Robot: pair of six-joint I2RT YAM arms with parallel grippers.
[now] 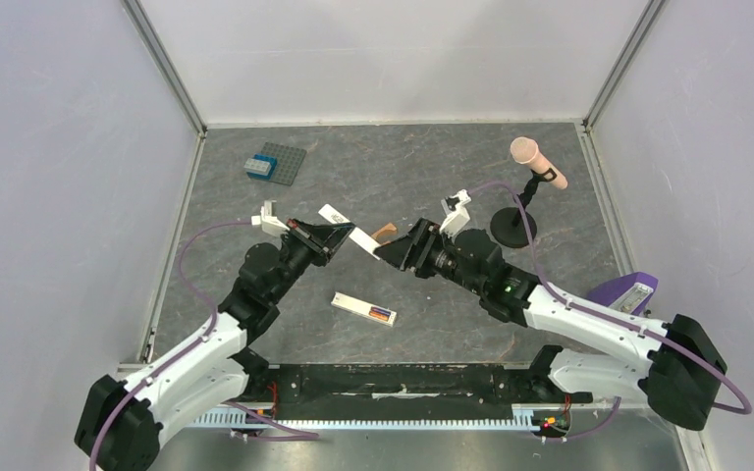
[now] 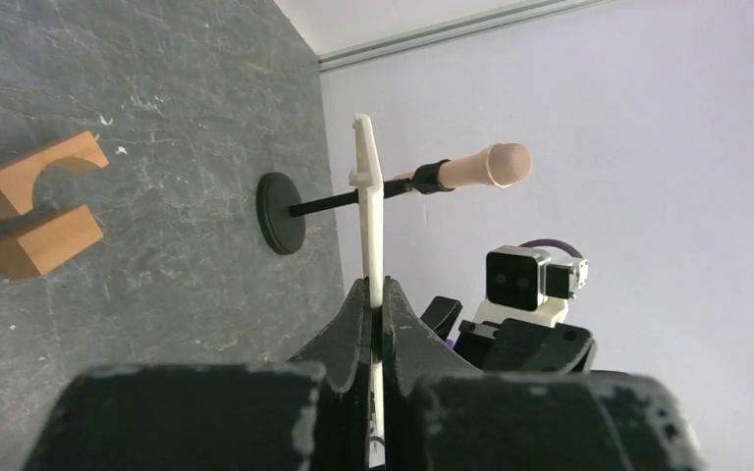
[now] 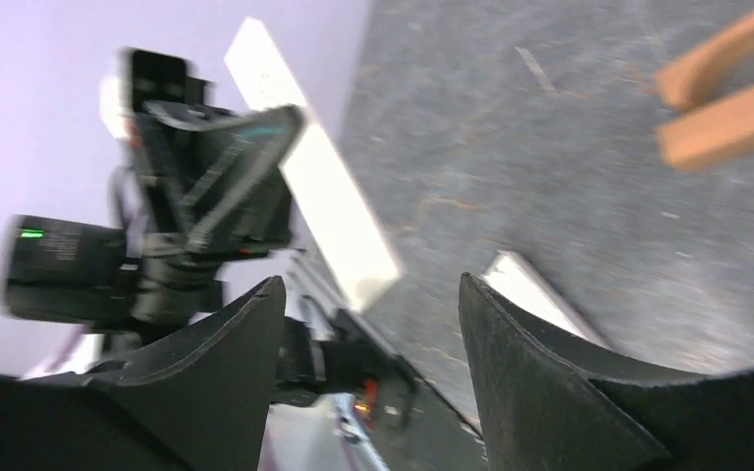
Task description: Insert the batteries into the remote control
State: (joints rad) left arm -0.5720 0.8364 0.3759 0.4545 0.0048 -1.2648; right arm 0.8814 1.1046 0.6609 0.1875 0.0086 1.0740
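Observation:
The remote control (image 1: 358, 306), a slim cream-white bar, lies flat on the table in front of the arms. At its right end sit the batteries (image 1: 384, 315), seen as a small orange-red and dark patch. Part of the bar (image 3: 535, 294) shows by my right finger. My left gripper (image 1: 332, 238) (image 2: 377, 289) is shut on a thin white panel (image 1: 349, 228) (image 2: 366, 196) with a small tab at its far end, held above the table. My right gripper (image 1: 390, 253) (image 3: 373, 289) is open and empty, just off the panel's (image 3: 324, 196) free end.
Two orange-brown wooden blocks (image 2: 34, 177) (image 1: 384, 233) lie behind the grippers. A pink microphone (image 1: 538, 162) on a black round-based stand (image 1: 512, 228) stands at the back right. A grey studded plate with a blue brick (image 1: 277, 163) is back left. Walls enclose three sides.

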